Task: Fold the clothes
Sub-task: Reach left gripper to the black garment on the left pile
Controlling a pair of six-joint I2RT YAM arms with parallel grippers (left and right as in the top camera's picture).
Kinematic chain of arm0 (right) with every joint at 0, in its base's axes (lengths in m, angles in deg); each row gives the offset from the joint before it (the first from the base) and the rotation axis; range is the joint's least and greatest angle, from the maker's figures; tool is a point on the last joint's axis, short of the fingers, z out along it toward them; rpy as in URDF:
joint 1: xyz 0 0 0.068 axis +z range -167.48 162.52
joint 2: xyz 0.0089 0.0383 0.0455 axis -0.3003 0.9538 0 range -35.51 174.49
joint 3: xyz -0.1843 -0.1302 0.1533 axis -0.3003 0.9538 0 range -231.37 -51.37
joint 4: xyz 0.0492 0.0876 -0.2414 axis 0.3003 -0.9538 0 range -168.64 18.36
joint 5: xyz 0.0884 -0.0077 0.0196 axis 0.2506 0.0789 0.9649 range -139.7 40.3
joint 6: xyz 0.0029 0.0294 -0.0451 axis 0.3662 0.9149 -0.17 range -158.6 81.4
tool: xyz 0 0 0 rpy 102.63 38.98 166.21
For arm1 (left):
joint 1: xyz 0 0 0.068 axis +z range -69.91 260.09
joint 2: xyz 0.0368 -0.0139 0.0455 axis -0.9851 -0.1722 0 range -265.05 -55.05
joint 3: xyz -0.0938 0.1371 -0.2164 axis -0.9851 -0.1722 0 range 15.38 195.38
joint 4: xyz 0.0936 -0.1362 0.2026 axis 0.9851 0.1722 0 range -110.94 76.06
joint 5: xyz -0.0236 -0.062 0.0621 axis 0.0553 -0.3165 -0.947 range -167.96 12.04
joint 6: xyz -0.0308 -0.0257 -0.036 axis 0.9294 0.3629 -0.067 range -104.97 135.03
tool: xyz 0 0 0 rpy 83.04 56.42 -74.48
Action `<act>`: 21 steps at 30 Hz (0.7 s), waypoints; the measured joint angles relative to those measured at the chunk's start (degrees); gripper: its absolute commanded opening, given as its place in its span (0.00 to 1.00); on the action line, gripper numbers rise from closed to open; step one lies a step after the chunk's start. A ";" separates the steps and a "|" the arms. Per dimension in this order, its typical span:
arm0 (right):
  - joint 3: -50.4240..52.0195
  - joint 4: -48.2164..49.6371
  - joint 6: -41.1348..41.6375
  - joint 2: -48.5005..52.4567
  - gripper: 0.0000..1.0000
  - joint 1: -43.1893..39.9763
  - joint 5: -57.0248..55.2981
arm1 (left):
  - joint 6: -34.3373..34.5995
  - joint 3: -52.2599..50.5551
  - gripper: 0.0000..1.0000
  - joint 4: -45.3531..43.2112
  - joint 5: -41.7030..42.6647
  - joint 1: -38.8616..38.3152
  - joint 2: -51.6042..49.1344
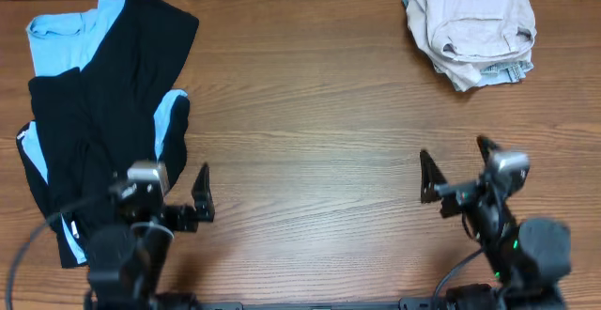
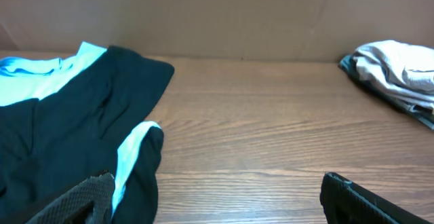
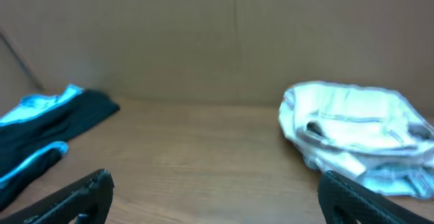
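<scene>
Tabletop [image 1: 310, 113] wood-grain, cardboard wall [image 2: 237, 13] behind; left gripper [image 1: 172, 186], right gripper [image 1: 457, 167] jaws apart, empty.

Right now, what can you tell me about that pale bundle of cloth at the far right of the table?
The pale bundle is soft beige cloth, loosely folded into a rumpled, roughly square stack of several layers. A darker grey-green patterned layer peeks out beneath its near right edge. It lies flat on the wooden table, in the far right corner, well apart from the black and blue shirts. Only the table touches it.
</scene>
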 measured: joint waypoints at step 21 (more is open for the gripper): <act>-47.19 -29.79 0.20 52.30 0.98 0.00 10.80 | -7.52 39.98 0.96 16.39 -4.28 0.15 -59.71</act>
